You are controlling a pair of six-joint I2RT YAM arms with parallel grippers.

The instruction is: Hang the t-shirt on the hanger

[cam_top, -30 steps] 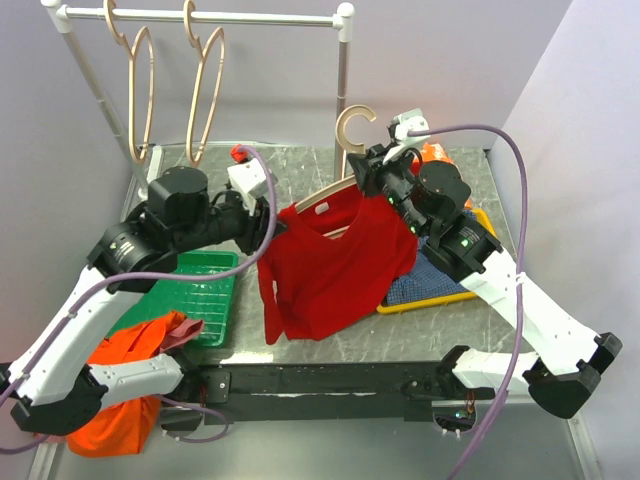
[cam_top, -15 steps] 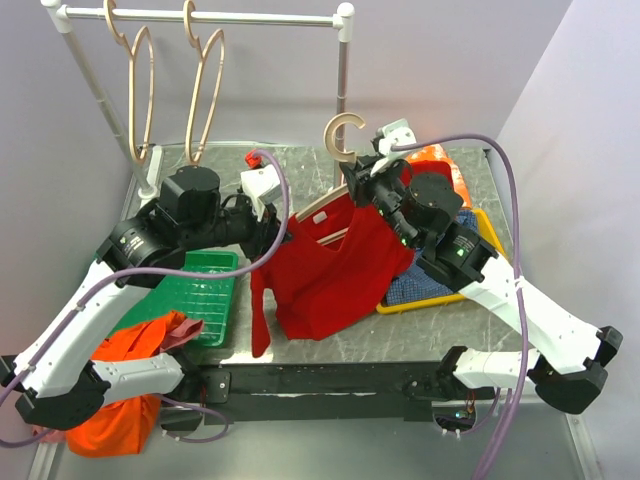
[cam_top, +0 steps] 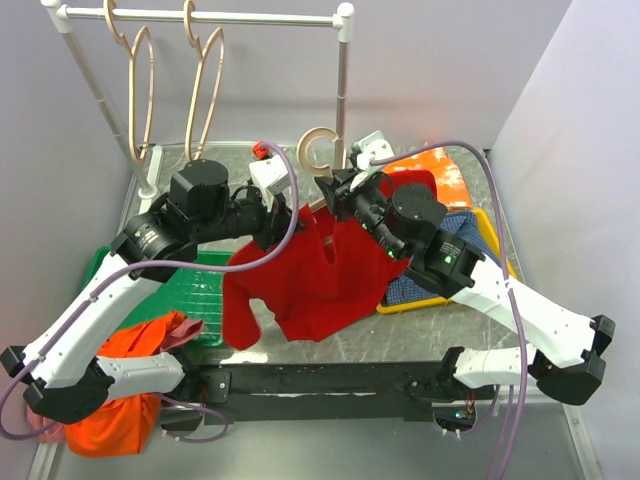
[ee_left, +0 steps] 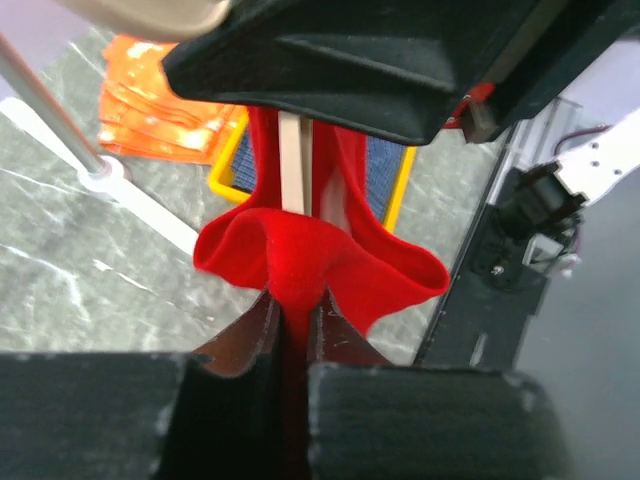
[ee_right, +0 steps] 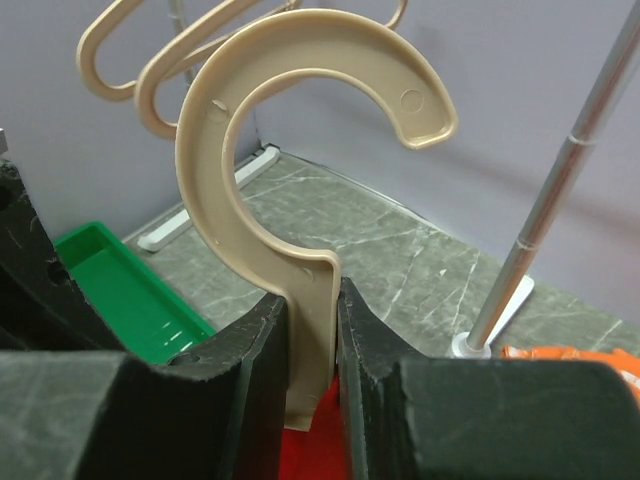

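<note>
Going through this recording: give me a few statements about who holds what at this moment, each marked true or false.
1. The right gripper is shut on the hanger, just below its hook. True.
2. The left gripper is open and clear of the t-shirt. False: its fingers pinch a fold of the red fabric.
3. Two more hangers hang on the rail. True.
4. The held hanger's hook sits over the rail. False: it is held in the air, apart from the rail.
</note>
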